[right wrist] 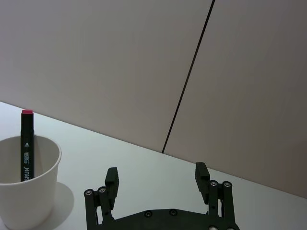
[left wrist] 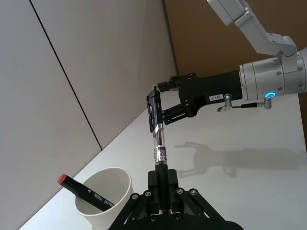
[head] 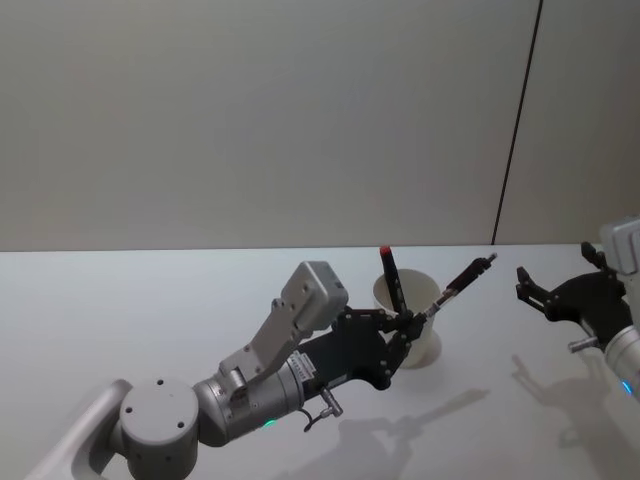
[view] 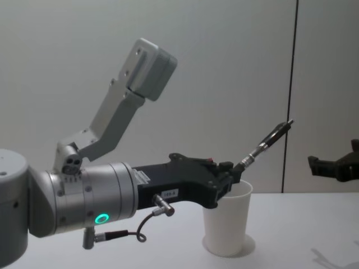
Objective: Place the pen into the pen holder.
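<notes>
In the head view, low and centre, the left gripper (head: pixel 405 325) pinched the lower end of the pen (head: pixel 462 277), a slim clear-barrelled pen with a black clip. Its free length slanted up to the right. It hung just over the pen holder (head: pixel 425 345), a plain white tapered paper cup on the white table (head: pixel 120 320). That low grip probably let the held end enter first. At the right edge the right gripper (head: pixel 528 290) sat well apart, apparently idle.

In the left wrist view the claw's fingers at bottom centre were pressed together on the pen (left wrist: pixel 157 139). The pen holder (left wrist: pixel 120 187) at lower left held a black marker with a red cap (left wrist: pixel 84 191), leaning on the rim and taking up one side.

In the right wrist view the right gripper (right wrist: pixel 157 177) was spread wide and held nothing.

In the chest view the pen (view: pixel 268 140) was tilted above the rim and not yet inside.
</notes>
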